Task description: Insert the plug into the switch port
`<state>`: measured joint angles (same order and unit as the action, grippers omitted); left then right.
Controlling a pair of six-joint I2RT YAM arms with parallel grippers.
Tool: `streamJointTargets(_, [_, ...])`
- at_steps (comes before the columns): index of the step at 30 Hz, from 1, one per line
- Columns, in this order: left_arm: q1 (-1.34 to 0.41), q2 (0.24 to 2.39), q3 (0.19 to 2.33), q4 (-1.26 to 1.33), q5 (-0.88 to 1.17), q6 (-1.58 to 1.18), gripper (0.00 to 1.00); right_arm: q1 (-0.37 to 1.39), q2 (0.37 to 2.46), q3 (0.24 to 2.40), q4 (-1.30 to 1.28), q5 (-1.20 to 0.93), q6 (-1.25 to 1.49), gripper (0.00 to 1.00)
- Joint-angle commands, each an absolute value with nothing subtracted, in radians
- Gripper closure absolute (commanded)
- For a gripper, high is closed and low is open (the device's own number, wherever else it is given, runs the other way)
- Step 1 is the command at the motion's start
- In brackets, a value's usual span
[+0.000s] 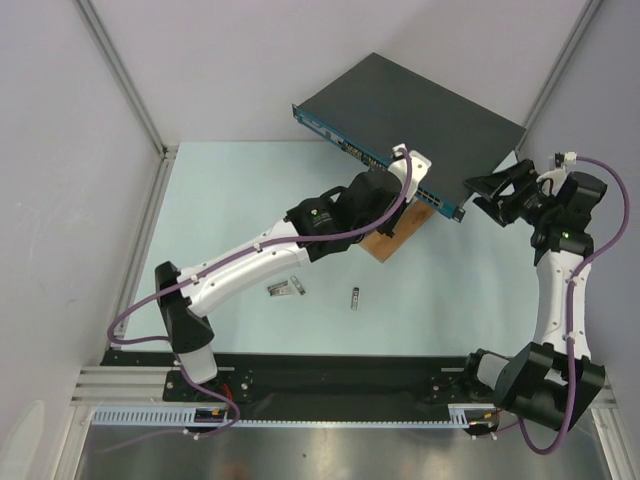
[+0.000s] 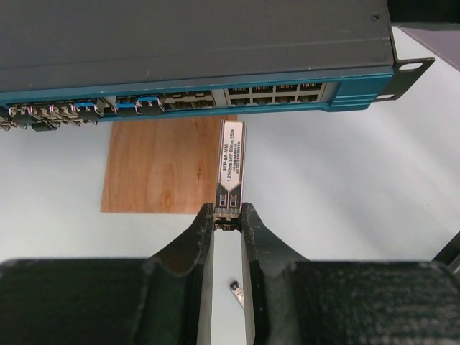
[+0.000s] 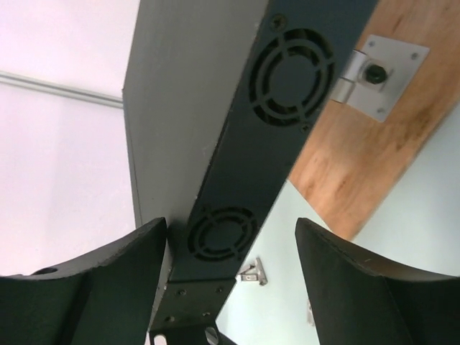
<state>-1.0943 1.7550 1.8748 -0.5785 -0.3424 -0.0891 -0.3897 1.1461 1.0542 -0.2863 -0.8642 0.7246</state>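
Plug (image 2: 231, 162) pinched in left gripper (image 2: 228, 215) near switch (image 2: 194, 36) ports, right gripper (image 3: 231, 228) spread astride switch, wooden board (image 2: 162, 165) beneath

The switch (image 1: 415, 105) has a dark grey metal casing with a matt, faintly grainy painted finish; its front strip (image 2: 363, 92) is smooth blue with a slight sheen. The plug (image 2: 231, 162) is bright bare metal, glossy, and carries a white paper-like label. The board (image 2: 162, 165) is light brown wood with visible grain and a smooth, dull surface. A plate (image 3: 399, 68) on it is satin silver metal. The left gripper (image 2: 228, 214) and right gripper (image 3: 231, 226) look like matt black plastic, slightly rough. The table (image 1: 230, 190) is pale, smooth and matt.
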Motion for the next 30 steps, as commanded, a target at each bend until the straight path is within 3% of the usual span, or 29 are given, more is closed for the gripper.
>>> streamJointTargets(1, [-1.077, 1.77, 1.942, -0.6, -0.344, -0.123, 1.0, -0.364, 1.146, 1.022, -0.126, -0.89, 0.801, 0.24])
streamJointTargets(3, [-1.065, 1.772, 1.945, -0.607, -0.321, -0.132, 1.0, -0.353, 1.141, 1.005, -0.1, -0.891, 0.814, 0.27])
streamJointTargets(8, [-1.037, 1.778, 1.957, -0.644, -0.301, -0.146, 1.0, -0.345, 1.143, 0.979, -0.066, -0.896, 0.825, 0.48])
streamJointTargets(15, [-1.026, 1.805, 1.999, -0.653, -0.298, -0.141, 1.0, -0.336, 1.135, 0.96, -0.052, -0.902, 0.825, 0.89])
streamJointTargets(17, [-1.026, 1.809, 2.011, -0.653, -0.296, -0.141, 1.0, -0.336, 1.132, 0.956, -0.057, -0.905, 0.821, 0.95])
streamJointTargets(19, [-1.02, 1.818, 2.022, -0.657, -0.293, -0.141, 1.0, -0.334, 1.131, 0.954, -0.06, -0.908, 0.816, 1.0])
streamJointTargets(30, [-1.005, 1.87, 2.089, -0.696, -0.288, -0.141, 1.0, -0.325, 1.121, 0.951, -0.06, -0.916, 0.81, 1.0])
